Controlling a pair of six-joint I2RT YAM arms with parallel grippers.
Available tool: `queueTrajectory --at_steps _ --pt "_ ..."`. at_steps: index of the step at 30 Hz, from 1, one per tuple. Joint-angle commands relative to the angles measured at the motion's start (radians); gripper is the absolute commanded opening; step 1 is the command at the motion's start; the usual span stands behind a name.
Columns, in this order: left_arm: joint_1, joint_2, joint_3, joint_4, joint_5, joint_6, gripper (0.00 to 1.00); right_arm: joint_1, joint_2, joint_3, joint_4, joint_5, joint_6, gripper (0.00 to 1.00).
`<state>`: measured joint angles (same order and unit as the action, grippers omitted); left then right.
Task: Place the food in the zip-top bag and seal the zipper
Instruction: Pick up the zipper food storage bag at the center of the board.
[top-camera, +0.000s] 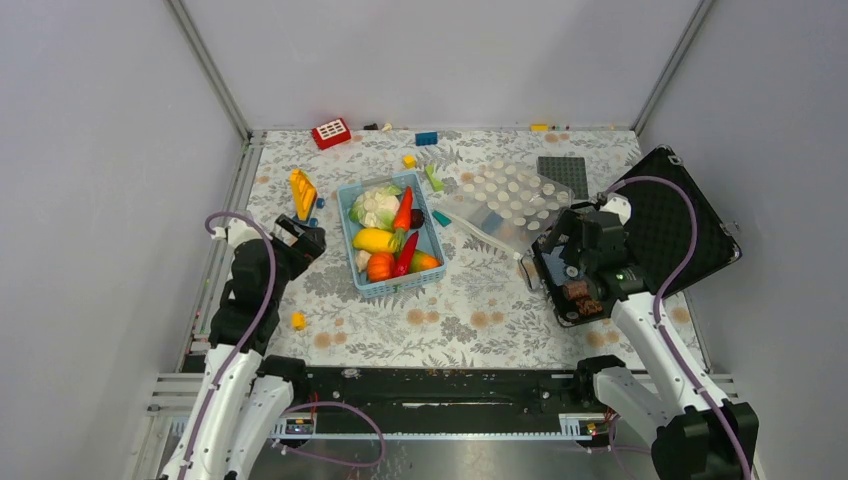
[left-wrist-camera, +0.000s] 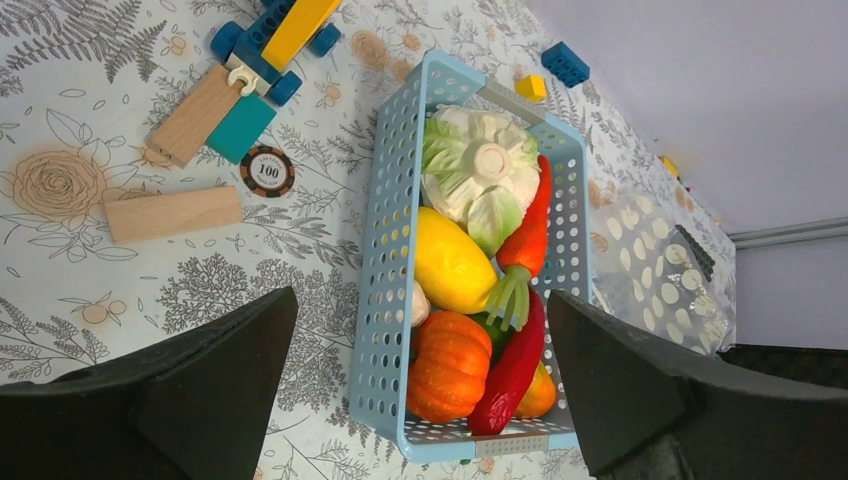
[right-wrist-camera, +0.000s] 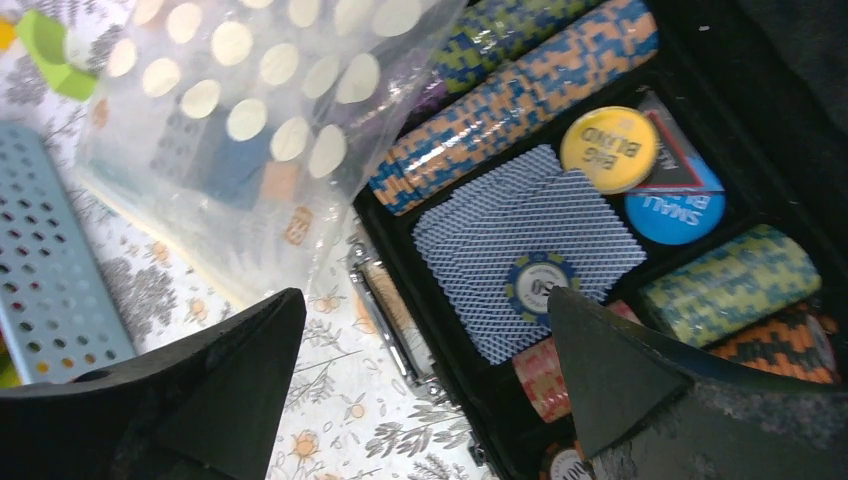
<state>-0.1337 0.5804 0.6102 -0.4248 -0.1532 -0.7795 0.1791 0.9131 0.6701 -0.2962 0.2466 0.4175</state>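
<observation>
The toy food lies in a light-blue basket (top-camera: 437, 254) at mid-table: a cauliflower (top-camera: 373, 207), a red chili (top-camera: 406, 254), a carrot (top-camera: 403, 210), a yellow piece (top-camera: 373, 240) and an orange pumpkin (top-camera: 380, 266). They also show in the left wrist view, cauliflower (left-wrist-camera: 480, 175) and pumpkin (left-wrist-camera: 450, 365) among them. The dotted zip-top bag (top-camera: 505, 200) lies right of the basket, partly over an open black case; it also shows in the right wrist view (right-wrist-camera: 250, 110). Its zipper is not distinguishable. My left gripper (top-camera: 312, 240) is open and empty, left of the basket. My right gripper (top-camera: 548, 250) is open and empty, over the case edge by the bag.
The open black case (top-camera: 680, 225) holds poker chips (right-wrist-camera: 520, 90) and cards (right-wrist-camera: 520, 225) at the right. Toy bricks, a yellow piece (top-camera: 302, 192) and wooden blocks (left-wrist-camera: 172, 213) lie left and behind the basket. A red brick (top-camera: 331, 132) and a grey plate (top-camera: 565, 172) sit at the back.
</observation>
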Motion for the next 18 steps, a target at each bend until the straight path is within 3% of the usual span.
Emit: queueTrajectory --at_steps 1,7,12,16,18 --pt "-0.002 -0.034 -0.015 0.044 0.022 0.013 0.99 -0.003 -0.039 -0.030 0.127 -0.120 -0.005 1.00" --pt "-0.003 -0.055 -0.074 0.145 0.102 0.046 0.99 0.022 0.091 0.098 0.106 -0.283 -0.137 1.00" --pt "-0.003 -0.055 -0.084 0.163 0.120 0.066 0.99 0.205 0.312 0.253 0.108 -0.184 -0.390 1.00" --pt "-0.003 -0.056 -0.095 0.185 0.141 0.074 0.99 0.286 0.569 0.477 0.004 -0.180 -0.607 0.99" --pt "-0.003 -0.051 -0.098 0.187 0.141 0.080 0.99 0.304 0.715 0.595 -0.058 -0.148 -0.637 0.96"
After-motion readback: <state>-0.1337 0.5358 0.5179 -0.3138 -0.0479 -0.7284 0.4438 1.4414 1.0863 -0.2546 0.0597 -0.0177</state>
